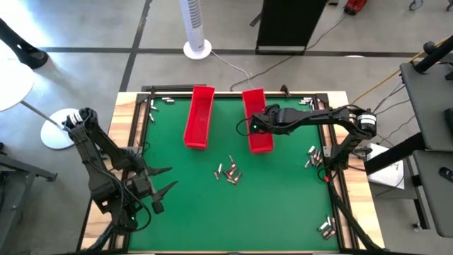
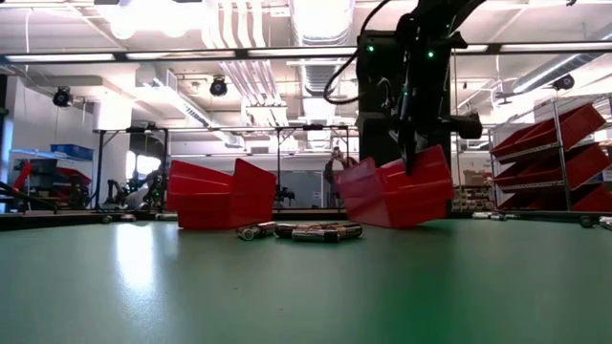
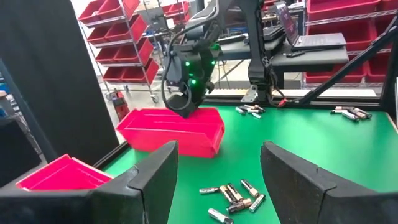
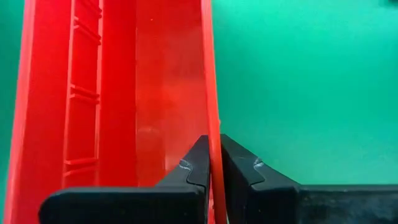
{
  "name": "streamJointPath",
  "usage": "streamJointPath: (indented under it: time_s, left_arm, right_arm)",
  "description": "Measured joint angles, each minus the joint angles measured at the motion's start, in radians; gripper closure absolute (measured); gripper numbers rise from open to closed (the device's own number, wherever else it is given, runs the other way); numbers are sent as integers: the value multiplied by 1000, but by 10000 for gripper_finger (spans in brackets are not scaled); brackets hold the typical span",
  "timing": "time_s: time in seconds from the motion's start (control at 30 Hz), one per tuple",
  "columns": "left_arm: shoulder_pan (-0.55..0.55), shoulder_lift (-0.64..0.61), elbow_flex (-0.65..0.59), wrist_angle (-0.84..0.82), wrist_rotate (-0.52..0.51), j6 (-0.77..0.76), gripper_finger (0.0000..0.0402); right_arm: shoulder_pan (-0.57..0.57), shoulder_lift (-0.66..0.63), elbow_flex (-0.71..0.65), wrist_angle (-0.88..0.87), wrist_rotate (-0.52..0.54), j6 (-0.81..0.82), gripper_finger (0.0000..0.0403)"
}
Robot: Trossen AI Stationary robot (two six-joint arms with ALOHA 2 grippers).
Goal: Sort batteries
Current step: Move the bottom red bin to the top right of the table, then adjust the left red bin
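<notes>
A loose group of small silvery and dark batteries (image 1: pixel 228 171) lies on the green mat at the table's middle, also seen in the low view (image 2: pixel 311 230) and the left wrist view (image 3: pixel 233 196). Two long red trays stand toward the far edge: the left tray (image 1: pixel 199 117) and the right tray (image 1: pixel 262 131). My right gripper (image 4: pixel 213 146) hangs over the right tray and is shut on its wall. My left gripper (image 3: pixel 217 158) is open, waiting near the table's left near corner (image 1: pixel 164 180), short of the batteries. My right gripper pinches the right tray's long side wall (image 4: pixel 211 106), the one facing away from the other tray. One finger is inside the tray and one outside. The fingers come from above, pointing down. In the low view the tray (image 2: pixel 397 191) sits tilted, one side raised off the mat.
More batteries lie along the table's right edge (image 1: pixel 312 156), near the right near corner (image 1: pixel 327 227) and at the far left corner (image 1: pixel 151 106). A raised dark frame (image 1: pixel 333 184) borders the mat. Open mat lies between the battery group and the near edge.
</notes>
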Motion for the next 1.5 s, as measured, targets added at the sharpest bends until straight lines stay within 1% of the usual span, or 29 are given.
streamJointPath:
  time_s: [0.07, 0.2, 0.27, 0.4, 0.5, 0.57, 0.6, 0.67, 0.73, 0.8, 0.87, 0.93, 1.0, 1.07, 1.17, 1.27, 1.4, 1.5]
  left_arm:
    - [6, 6, 0, 0, -4, 0, 194]
    - [33, 9, 0, 11, -66, -4, 194]
    - [53, 10, 0, 26, -72, -20, 194]
    - [122, 10, 0, 26, -3, -60, 194]
    - [187, 10, -1, 27, 16, -98, 190]
    - [228, 10, -12, 23, 64, -119, 184]
    - [248, 10, -21, 23, 94, -133, 181]
    - [285, 8, -39, 10, 163, -181, 173]
    - [326, 1, -54, -16, 214, -247, 166]
    - [371, -4, -75, -47, 229, -314, 162]
    - [425, -5, -102, -74, 248, -383, 160]
    - [489, -8, -133, -77, 268, -438, 159]
    - [554, -8, -169, -68, 269, -473, 159]
    - [622, -6, -207, -23, 271, -489, 159]
    - [716, -5, -265, 56, 335, -463, 159]
    - [799, -5, -324, 192, 390, -354, 159]
    - [890, -4, -398, 448, 441, -158, 159]
    - [943, -4, -446, 559, 470, -100, 159]
  right_arm:
    - [0, 1, -3, 1, 11, 39, 385]
    - [0, 7, -4, -8, 18, 101, 385]
    - [0, 7, -4, -13, 18, 129, 383]
    - [0, 7, -5, -47, 14, 182, 358]
    - [2, 4, -6, -52, 8, 185, 325]
    - [6, -13, -6, -52, 8, 170, 299]
    - [7, -27, -5, -53, 8, 148, 286]
    - [15, -61, 8, -58, 4, 46, 261]
    - [37, -109, 32, -105, 0, -28, 239]
    - [84, -170, 58, -162, 8, -53, 219]
    - [155, -228, 76, -190, 40, -62, 204]
    - [248, -281, 80, -200, 102, -39, 193]
    - [353, -321, 78, -198, 179, 18, 185]
    - [461, -338, 73, -200, 243, 84, 179]
    - [595, -324, 71, -198, 301, 167, 175]
    - [679, -288, 71, -196, 323, 234, 175]
    - [714, -220, 84, -197, 322, 280, 179]
    - [711, -171, 110, -197, 322, 272, 178]
